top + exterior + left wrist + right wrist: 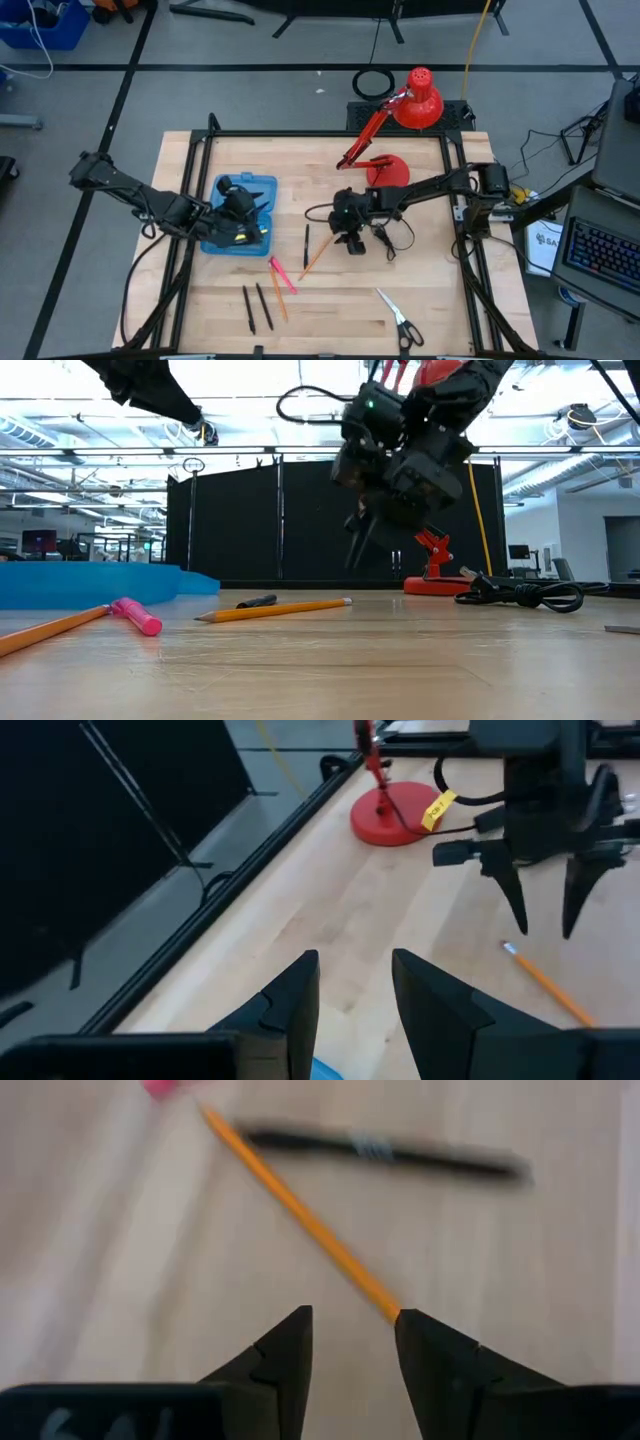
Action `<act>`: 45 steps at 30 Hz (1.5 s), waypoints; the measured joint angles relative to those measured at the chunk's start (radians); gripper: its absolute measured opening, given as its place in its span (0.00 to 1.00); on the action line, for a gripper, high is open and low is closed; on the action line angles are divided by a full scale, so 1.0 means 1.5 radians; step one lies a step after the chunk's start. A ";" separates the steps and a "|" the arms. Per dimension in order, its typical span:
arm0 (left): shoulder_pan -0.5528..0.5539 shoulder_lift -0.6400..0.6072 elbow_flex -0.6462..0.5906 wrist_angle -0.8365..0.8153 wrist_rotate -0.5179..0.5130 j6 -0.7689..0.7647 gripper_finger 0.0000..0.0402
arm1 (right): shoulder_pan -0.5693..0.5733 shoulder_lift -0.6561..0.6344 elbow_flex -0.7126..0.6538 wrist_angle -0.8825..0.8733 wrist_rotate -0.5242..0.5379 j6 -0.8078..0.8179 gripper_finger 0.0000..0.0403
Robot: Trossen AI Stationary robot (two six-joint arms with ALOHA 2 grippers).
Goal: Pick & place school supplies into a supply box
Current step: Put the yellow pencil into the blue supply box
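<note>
The translucent blue supply box (245, 215) lies flat on the table's left half, and its wall shows in the low view (90, 582). My left gripper (355, 990) is open above it and holds nothing. My right gripper (365, 545) hovers open, fingers pointing down, clear of the table near its middle (350, 240). Below it lie an orange pencil (300, 1210) and a black pen (385, 1150). A pink marker (282, 275), another orange pencil (277, 300), two black pens (256, 306) and the scissors (398, 318) lie flat nearer the near edge.
A red desk lamp (415, 100) stands at the far edge on its round base (387, 172). Its black cable (520, 595) lies coiled on the table to the right of my right gripper. A black frame rail (300, 134) borders the table.
</note>
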 joint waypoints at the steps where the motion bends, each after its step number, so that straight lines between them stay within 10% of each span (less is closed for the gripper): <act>1: 0.006 0.000 0.000 0.000 0.000 0.001 0.33 | -0.005 0.000 -0.003 0.001 -0.001 -0.005 0.32; 30: 0.088 0.000 0.000 0.002 0.018 0.012 0.33 | -0.035 0.070 -0.025 0.081 -0.032 -0.055 0.29; 45: 0.088 0.000 0.000 0.002 0.020 0.012 0.33 | -0.021 0.071 -0.025 0.071 -0.053 0.005 0.03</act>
